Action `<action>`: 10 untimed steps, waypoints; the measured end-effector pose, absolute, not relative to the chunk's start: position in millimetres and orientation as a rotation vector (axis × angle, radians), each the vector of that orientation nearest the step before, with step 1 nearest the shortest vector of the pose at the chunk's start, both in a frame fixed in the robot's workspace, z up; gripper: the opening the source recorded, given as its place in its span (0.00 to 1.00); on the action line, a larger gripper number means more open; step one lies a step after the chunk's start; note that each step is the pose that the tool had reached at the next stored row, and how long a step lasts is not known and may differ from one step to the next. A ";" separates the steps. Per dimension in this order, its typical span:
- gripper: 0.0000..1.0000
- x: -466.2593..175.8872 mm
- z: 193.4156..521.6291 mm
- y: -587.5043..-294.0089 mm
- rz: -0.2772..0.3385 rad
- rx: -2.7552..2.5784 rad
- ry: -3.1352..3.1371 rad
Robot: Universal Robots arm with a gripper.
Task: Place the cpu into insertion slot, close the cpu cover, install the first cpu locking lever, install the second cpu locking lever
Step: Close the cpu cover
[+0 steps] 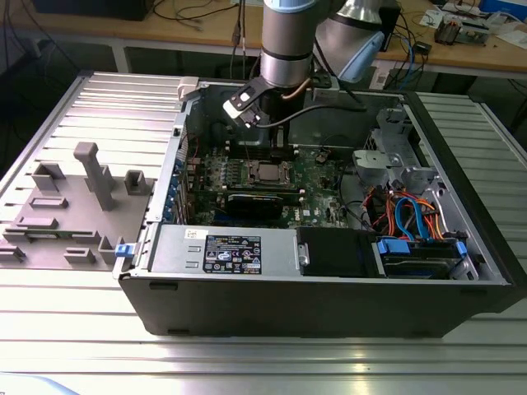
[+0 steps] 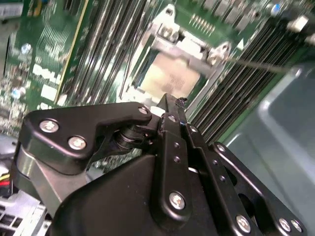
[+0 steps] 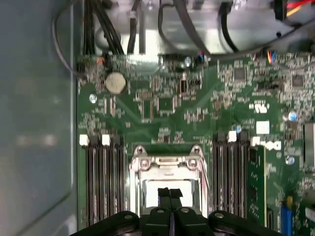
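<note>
Gripper (image 3: pixel 170 192) closed on nothing, just over the cpu (image 3: pixel 150 194), which sits in the insertion slot (image 3: pixel 139 151) at the middle of the green board (image 1: pixel 321 177).
Risk, as I judge: the pressed-together fingers (image 3: pixel 162 199) may scratch the chip, or slip off the thin locking lever (image 2: pixel 256 64), if they go down not straight; the cpu cover (image 3: pixel 167 164) seems to lie flat. From the exterior view's left: grey tray of fixtures (image 1: pixel 74 206), open computer case (image 1: pixel 329 304) on a ribbed metal table (image 1: pixel 247 362), coloured cables (image 1: pixel 408 218); wooden desks (image 1: pixel 206 25) behind.
</note>
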State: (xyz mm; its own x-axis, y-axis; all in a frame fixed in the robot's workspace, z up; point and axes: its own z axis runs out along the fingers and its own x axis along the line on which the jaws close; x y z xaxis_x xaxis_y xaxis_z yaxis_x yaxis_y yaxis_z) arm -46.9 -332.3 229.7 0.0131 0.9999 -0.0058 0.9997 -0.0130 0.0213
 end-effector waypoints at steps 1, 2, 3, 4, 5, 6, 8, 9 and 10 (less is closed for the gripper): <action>0.11 -50.4 228.5 -332.3 0.017 2.222 2.194; 0.11 -55.8 226.4 -332.3 0.017 2.222 2.193; 0.11 -58.1 225.2 -332.3 0.017 2.222 2.193; 0.11 -60.2 223.8 -332.3 0.017 2.222 2.193; 0.11 -62.7 222.2 -332.3 0.017 2.222 2.194; 0.11 -64.7 220.9 -332.3 0.017 2.222 2.193; 0.11 -68.8 218.3 -332.3 0.017 2.222 2.194; 0.11 -70.4 217.0 -332.3 0.018 2.223 2.194; 0.11 -71.2 216.0 -332.3 0.018 2.223 2.194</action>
State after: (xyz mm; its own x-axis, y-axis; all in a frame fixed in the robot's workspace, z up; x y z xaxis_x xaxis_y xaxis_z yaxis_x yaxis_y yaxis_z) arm -71.2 -332.3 216.0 0.0130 0.9999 -0.0049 0.9997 -0.0129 0.0212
